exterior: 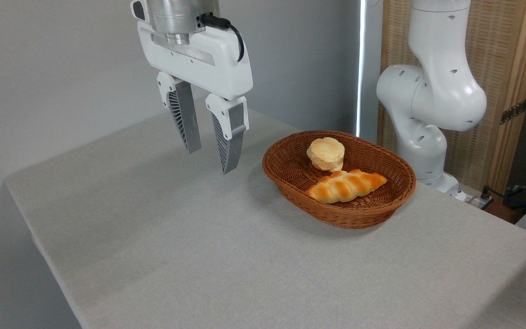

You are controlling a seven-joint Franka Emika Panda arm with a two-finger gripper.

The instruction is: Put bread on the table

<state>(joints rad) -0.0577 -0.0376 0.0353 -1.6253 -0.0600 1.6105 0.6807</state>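
Currently, tool [210, 161]: empty, fingers parted, hung above the worktop [162, 246], left of the basket [290, 180].
Bread [326, 153]: in the basket's far side, touching the braided loaf [346, 186].
Approach: to be lowered straight down over the bun, clear of loaf and rim.

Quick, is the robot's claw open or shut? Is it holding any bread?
White two-finger gripper: open, holding nothing, hanging above the light grey cloth-topped table. The small round pale-golden bun sits in the brown wicker oval basket.
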